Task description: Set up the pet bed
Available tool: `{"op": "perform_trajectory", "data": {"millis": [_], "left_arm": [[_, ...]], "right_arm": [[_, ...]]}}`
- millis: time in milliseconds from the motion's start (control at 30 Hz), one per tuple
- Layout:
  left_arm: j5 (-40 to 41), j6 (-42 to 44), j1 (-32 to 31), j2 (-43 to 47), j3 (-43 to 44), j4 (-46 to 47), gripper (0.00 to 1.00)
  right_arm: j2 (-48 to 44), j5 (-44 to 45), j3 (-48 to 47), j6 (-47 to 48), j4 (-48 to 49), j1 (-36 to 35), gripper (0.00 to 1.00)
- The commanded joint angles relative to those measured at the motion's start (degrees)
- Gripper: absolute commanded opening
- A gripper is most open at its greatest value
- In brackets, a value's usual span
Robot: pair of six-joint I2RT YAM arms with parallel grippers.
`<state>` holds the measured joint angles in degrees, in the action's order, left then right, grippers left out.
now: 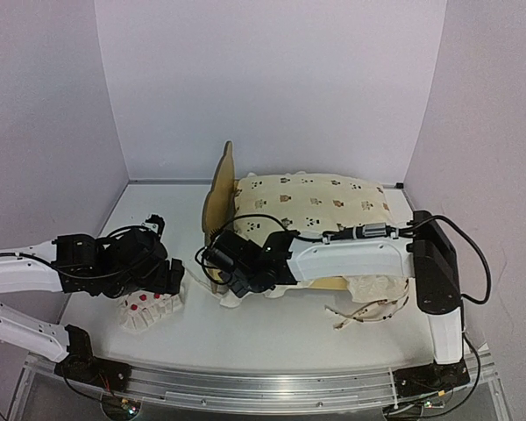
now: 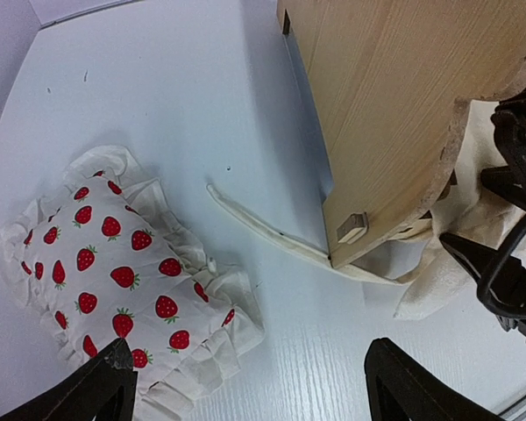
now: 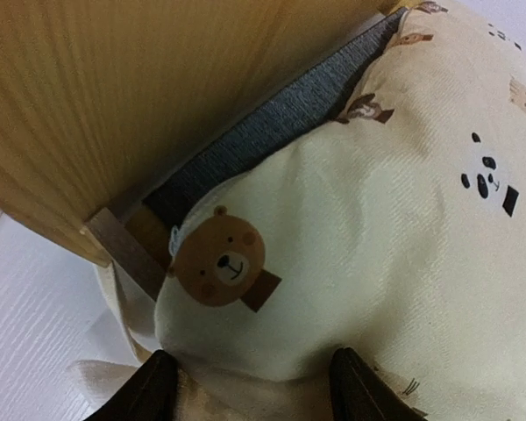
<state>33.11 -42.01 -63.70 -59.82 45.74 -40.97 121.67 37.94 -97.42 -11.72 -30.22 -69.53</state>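
The pet bed point(image 1: 217, 197) stands mid-table, its plywood headboard point(image 2: 394, 114) to the left. A cream animal-print quilt point(image 1: 316, 202) lies over its grey base point(image 3: 272, 132). At the bed's near-left corner my right gripper point(image 1: 226, 267) has the quilt's padded edge point(image 3: 333, 263) bulging between its two fingers point(image 3: 149, 390), which are still closing on it. My left gripper point(image 1: 171, 276) hangs open just left of the headboard. Its left finger point(image 2: 96, 386) is over the ruffle of the strawberry pillow point(image 2: 114, 263), which lies flat on the table.
A cream tie strap point(image 2: 263, 232) trails on the table from under the headboard. Loose cream cloth with thin strings point(image 1: 368, 303) lies in front of the bed's right half. My right arm point(image 1: 359, 254) stretches along the bed's near side. Walls close in behind and at both sides.
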Motion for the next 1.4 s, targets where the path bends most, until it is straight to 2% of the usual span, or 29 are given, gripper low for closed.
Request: {"op": "perform_trajectory", "data": {"millis": [0,267,367,500,600,800,1000,1133,1367], "left_arm": [[0.88,0.09,-0.02,-0.42,1.26,0.63,0.91],[0.33,0.7,0.02,-1.38,1.68,1.59,0.9],[-1.52,2.38,-0.02,-1.87,1.96,2.67,0.92],[-6.68,6.35,-0.02,-0.66,0.94,6.58,0.99],[-9.81,8.49,-0.02,1.22,-0.27,9.79,1.0],[-18.62,14.37,-0.02,2.67,-2.0,18.33,0.98],[-26.91,18.45,-0.06,-4.36,-0.79,25.23,0.81],[-28.76,19.46,-0.05,-9.18,0.41,28.79,0.78],[-31.31,22.04,-0.46,-12.33,0.68,35.3,0.76]], "right_arm": [[-1.44,4.39,4.87,0.41,6.16,0.4,0.57],[-4.95,3.89,9.08,1.14,8.93,0.64,0.2],[-7.98,0.74,9.6,0.91,9.03,1.12,0.14],[-13.37,-1.94,11.39,0.52,9.04,2.44,0.06],[-17.59,-3.44,13.63,0.42,9.04,3.96,0.0],[-24.64,-10.61,17.51,-0.91,8.71,8.45,0.0],[-28.8,-20.23,21.09,-3.21,7.86,14.11,0.02],[-30.29,-28.11,22.28,-3.21,7.42,17.17,0.04],[-30.26,-39.63,21.85,-3.02,6.52,19.82,0.05]]}}
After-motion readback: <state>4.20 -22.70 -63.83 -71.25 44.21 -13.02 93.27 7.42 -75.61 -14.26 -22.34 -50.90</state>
